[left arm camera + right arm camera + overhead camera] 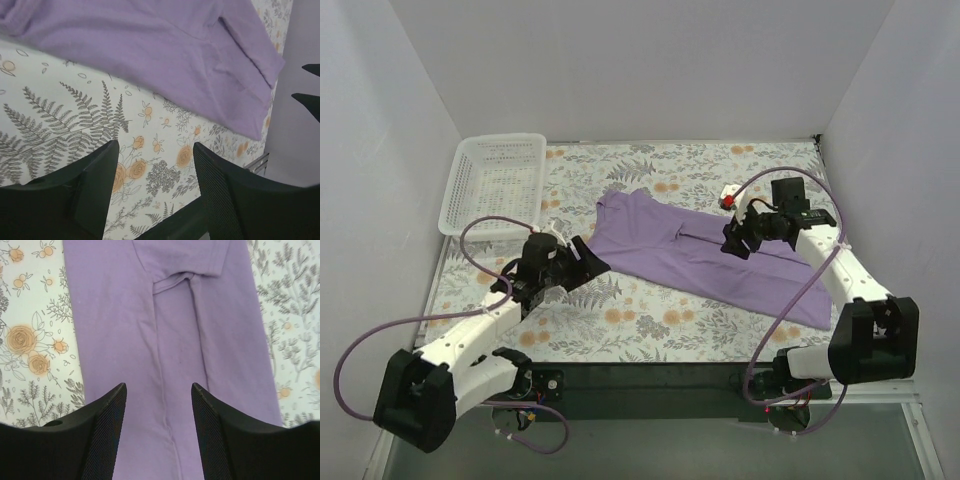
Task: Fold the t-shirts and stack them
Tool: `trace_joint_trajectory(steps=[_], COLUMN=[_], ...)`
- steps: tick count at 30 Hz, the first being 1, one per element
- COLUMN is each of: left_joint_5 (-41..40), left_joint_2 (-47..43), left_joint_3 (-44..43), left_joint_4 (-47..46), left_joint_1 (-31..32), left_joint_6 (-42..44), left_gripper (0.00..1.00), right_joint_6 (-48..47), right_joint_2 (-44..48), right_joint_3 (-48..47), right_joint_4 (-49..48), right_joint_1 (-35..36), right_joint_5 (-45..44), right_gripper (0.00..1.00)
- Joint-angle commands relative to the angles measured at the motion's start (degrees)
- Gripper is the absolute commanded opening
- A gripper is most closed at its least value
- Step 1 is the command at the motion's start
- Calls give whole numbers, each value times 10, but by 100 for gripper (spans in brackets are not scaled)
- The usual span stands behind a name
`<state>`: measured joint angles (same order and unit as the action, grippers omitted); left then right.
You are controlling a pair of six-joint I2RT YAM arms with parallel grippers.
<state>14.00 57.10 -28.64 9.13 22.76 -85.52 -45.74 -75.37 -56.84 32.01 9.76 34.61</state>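
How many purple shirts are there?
1. The purple t-shirt lies across the middle of the flowery table, toward the right. None shows in the white basket at the far left.

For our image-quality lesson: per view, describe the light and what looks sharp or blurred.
Top external: soft even light, faint shadows, shirt sharp. Left wrist: tablecloth sharp, left fingers underexposed. Right wrist: shirt folds crisp, right fingers dark, no glare.

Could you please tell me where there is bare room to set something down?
Free: the floral cloth between the t-shirt and the near edge, and the far strip right of the basket. Crowded: centre-right, under the t-shirt and right tool.
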Motion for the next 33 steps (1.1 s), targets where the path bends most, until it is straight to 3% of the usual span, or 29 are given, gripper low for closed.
trace_joint_trajectory(steps=[1, 8, 15, 24, 33], left_joint_5=[-35, -156, -260, -328, -343], left_joint_2=[55, 187, 281, 368, 422], left_joint_3=[-18, -64, -124, -196, -282], left_joint_4=[-21, 28, 92, 132, 134], left_joint_1=[32, 52, 52, 52, 26], left_joint_6=[-100, -157, -178, -158, -43], left_gripper=[59, 60, 56, 28, 1], right_joint_6=[37, 45, 45, 40, 35], right_joint_2=[-31, 15, 25, 41, 49], right_joint_3=[-6, 83, 90, 100, 105], right_joint_4=[12, -45, -48, -46, -46], right_joint_1=[-35, -81, -91, -117, -119], right_joint_5=[129, 170, 195, 217, 225], right_gripper=[62, 63, 62, 63, 63])
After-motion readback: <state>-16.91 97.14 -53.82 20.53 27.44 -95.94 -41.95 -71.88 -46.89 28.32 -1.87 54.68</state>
